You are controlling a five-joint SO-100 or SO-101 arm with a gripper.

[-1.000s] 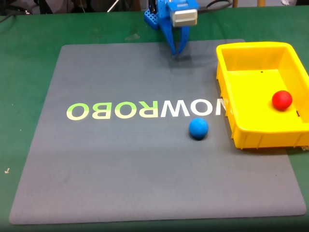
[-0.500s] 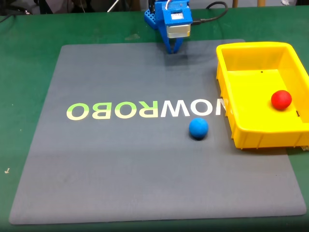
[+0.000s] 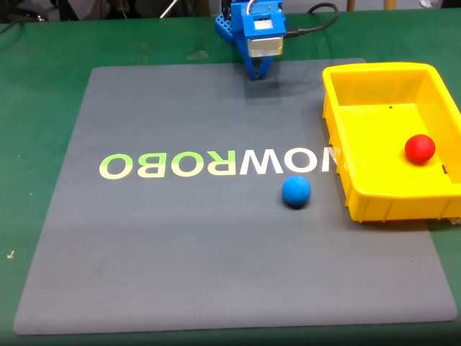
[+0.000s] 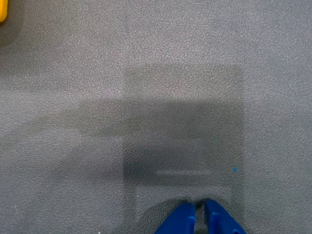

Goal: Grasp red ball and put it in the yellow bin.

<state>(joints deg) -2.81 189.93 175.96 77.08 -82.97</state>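
Note:
The red ball (image 3: pixel 420 148) lies inside the yellow bin (image 3: pixel 338 108), near its right wall in the fixed view. My blue gripper (image 3: pixel 258 73) hangs over the far edge of the grey mat, well left of the bin and apart from both balls. In the wrist view the two blue fingertips meet at the bottom edge, so the gripper (image 4: pixel 199 210) is shut with nothing in it, above bare mat. A sliver of the yellow bin (image 4: pixel 2 9) shows at the top left of that view.
A blue ball (image 3: pixel 296 192) rests on the grey mat (image 3: pixel 180 238) just left of the bin's near corner. White and green lettering (image 3: pixel 216 164) runs across the mat. Green table surface (image 3: pixel 43 108) surrounds the mat. Cables trail behind the arm base.
The gripper shifted slightly left at the mat's far edge during the first half second, and its fingers came together. The balls stayed still.

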